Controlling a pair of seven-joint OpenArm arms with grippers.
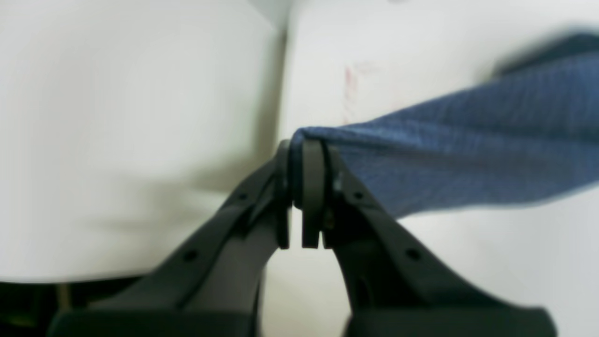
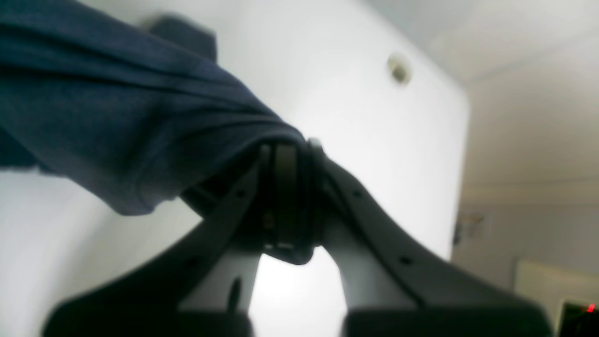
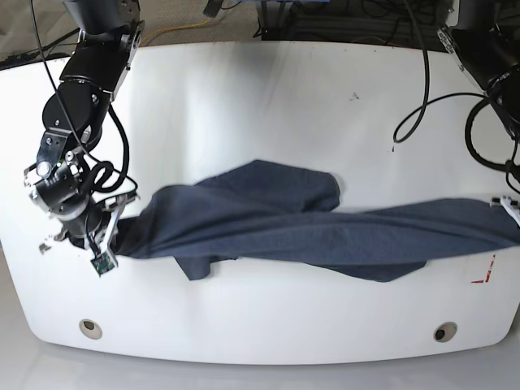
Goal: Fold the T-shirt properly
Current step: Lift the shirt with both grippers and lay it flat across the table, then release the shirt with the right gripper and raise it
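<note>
The dark slate-blue T-shirt (image 3: 309, 231) hangs stretched in a long band across the white table (image 3: 244, 106), lifted at both ends. My right gripper (image 3: 114, 236), at the base view's left, is shut on one bunched end of the T-shirt (image 2: 117, 121). In the right wrist view the cloth drapes over the closed right gripper (image 2: 285, 154). My left gripper (image 1: 299, 173) is shut on a folded edge of the T-shirt (image 1: 468, 150), at the far right border of the base view. No lettering or tag shows.
Two round holes (image 3: 91, 328) (image 3: 444, 331) sit near the table's front edge. Black cables (image 3: 414, 97) trail over the back right. A small red mark (image 3: 485, 272) lies under the shirt's right end. A table seam (image 1: 276, 84) runs past the left gripper.
</note>
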